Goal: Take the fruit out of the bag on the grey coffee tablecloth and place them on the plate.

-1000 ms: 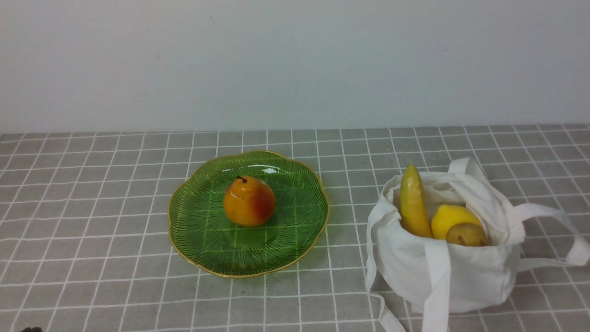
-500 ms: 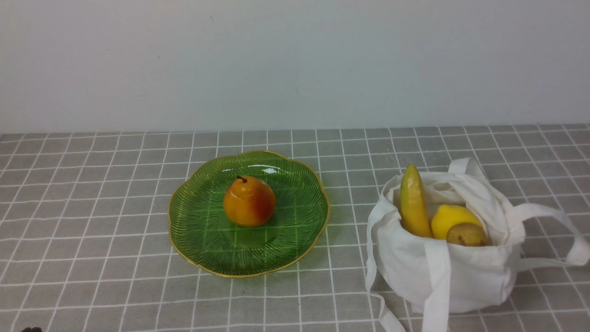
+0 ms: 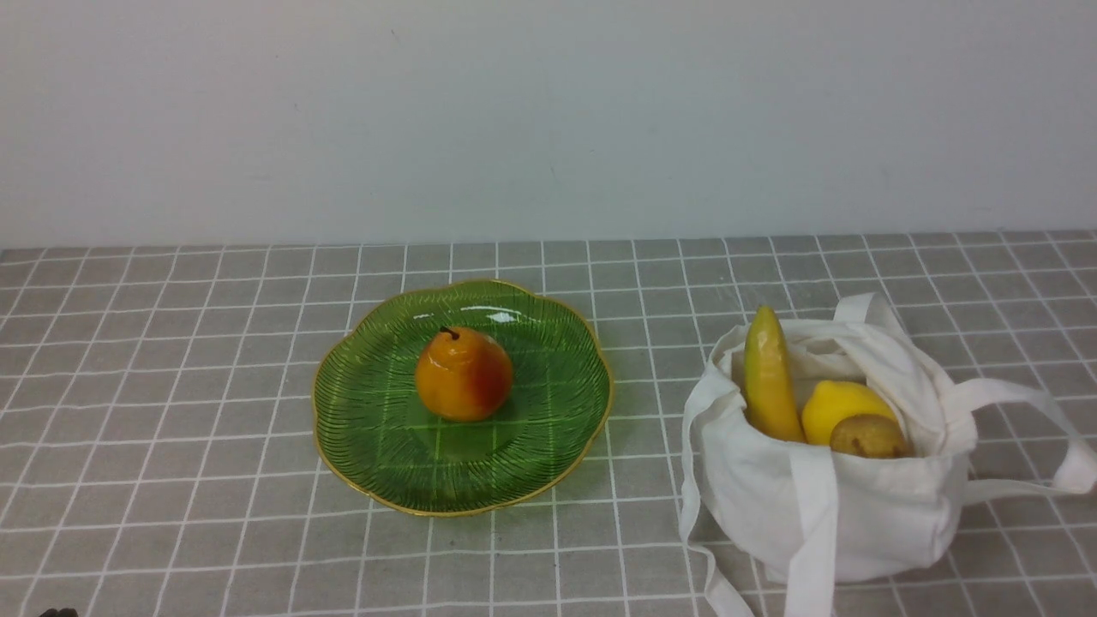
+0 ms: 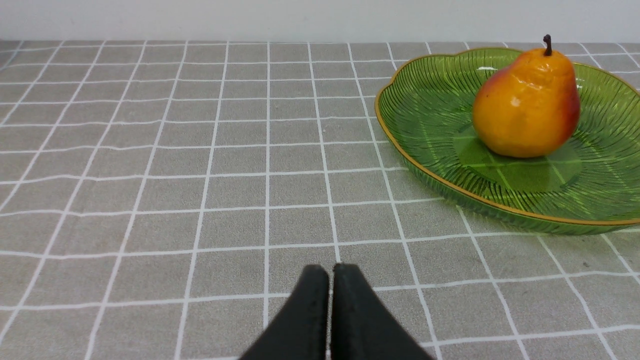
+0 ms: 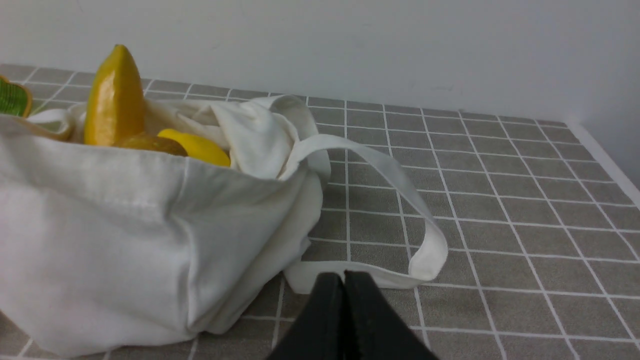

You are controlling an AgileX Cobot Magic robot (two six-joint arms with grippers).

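The orange-red pear (image 3: 464, 374) stands upright on the green plate (image 3: 377, 428) at the middle of the grey checked tablecloth (image 3: 171, 343). The white bag (image 3: 857, 506) stands at the right and holds the banana (image 3: 767, 377), the lemon (image 3: 840, 404) and the small brown fruit (image 3: 868, 436). My left gripper (image 4: 330, 270) is shut and empty, low over the cloth, short of the plate (image 4: 430, 165) and pear (image 4: 527, 102). My right gripper (image 5: 344, 276) is shut and empty beside the bag (image 5: 125, 240), by its strap (image 5: 400, 180). The banana (image 5: 115, 97) and lemon (image 5: 197, 146) show there.
A pale wall (image 3: 548, 120) runs behind the table. The cloth's right edge (image 5: 605, 160) shows in the right wrist view. The bag's strap loops (image 3: 1037, 428) lie out on the cloth to the right.
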